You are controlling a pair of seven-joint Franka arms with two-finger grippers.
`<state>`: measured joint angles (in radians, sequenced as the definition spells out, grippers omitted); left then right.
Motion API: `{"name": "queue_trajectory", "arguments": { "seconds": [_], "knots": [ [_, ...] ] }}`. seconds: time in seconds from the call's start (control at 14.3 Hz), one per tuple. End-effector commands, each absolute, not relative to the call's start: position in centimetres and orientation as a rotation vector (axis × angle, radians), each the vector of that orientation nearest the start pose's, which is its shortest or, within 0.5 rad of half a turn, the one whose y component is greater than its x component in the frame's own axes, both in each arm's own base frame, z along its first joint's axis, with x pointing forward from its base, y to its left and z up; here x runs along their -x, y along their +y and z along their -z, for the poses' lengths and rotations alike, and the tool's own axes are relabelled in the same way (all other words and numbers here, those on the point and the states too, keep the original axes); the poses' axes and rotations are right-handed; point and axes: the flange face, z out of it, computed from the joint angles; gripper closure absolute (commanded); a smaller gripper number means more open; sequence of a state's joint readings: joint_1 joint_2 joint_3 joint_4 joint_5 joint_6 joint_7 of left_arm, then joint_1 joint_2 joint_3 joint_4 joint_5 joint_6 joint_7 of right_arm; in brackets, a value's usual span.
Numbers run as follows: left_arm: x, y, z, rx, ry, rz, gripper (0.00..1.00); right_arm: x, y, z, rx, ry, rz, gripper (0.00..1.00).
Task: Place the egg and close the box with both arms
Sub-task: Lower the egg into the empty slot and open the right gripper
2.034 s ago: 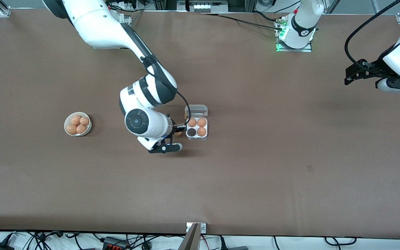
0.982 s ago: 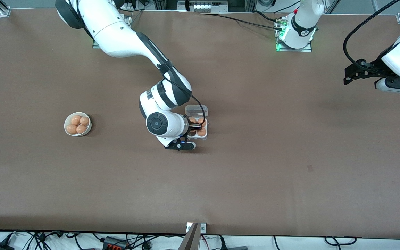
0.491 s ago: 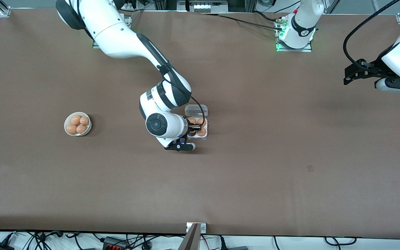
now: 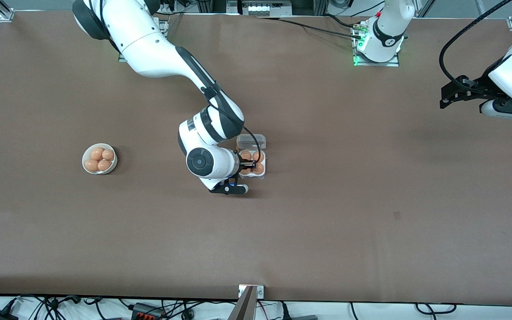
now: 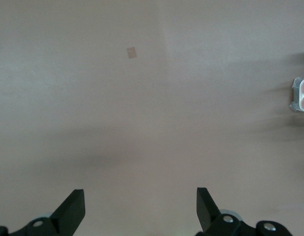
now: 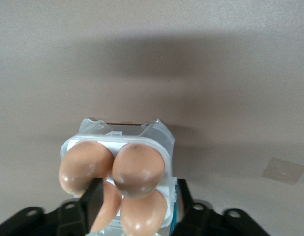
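Note:
The box (image 4: 263, 174) sits mid-table with its clear lid (image 4: 251, 141) standing open. All four of its cells hold brown eggs. My right gripper (image 4: 245, 168) is down over the cell nearest the front camera at the right arm's end. In the right wrist view its fingers (image 6: 93, 200) stand apart on either side of the egg (image 6: 142, 215), which rests in that cell of the box (image 6: 165, 147). My right gripper (image 6: 137, 206) is open with small gaps beside the egg. My left gripper (image 4: 448, 97) waits open above the left arm's end of the table, and its wrist view shows my left gripper (image 5: 140, 206) empty.
A round white bowl (image 4: 84, 161) with several brown eggs stands toward the right arm's end of the table. The box (image 5: 300, 95) shows at the edge of the left wrist view. A small pale patch (image 4: 397, 215) marks the brown tabletop.
The right gripper carried the egg over the box, lowered it into the last dark cell, and its fingers have just parted. The left arm has not moved.

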<state>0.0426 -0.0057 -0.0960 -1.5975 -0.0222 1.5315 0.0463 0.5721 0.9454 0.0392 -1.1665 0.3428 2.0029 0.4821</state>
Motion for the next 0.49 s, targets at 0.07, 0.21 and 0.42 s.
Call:
{"name": "queue_trajectory", "arguments": {
  "seconds": [0.07, 0.21, 0.42],
  "knots": [
    [-54.9, -3.3, -61.9, 3.173, 0.182, -0.1, 0.0, -62.0, 44.0, -26.7, 2.9, 0.056, -0.312, 0.0],
    [-54.9, -3.3, -61.9, 3.173, 0.182, -0.1, 0.0, -62.6, 42.4, -30.3, 2.983, 0.003, -0.248, 0.0],
    [-54.9, -3.3, -61.9, 3.174, 0.182, -0.1, 0.0, -64.0, 39.4, -36.8, 3.04, -0.023, -0.097, 0.0]
  ]
}}
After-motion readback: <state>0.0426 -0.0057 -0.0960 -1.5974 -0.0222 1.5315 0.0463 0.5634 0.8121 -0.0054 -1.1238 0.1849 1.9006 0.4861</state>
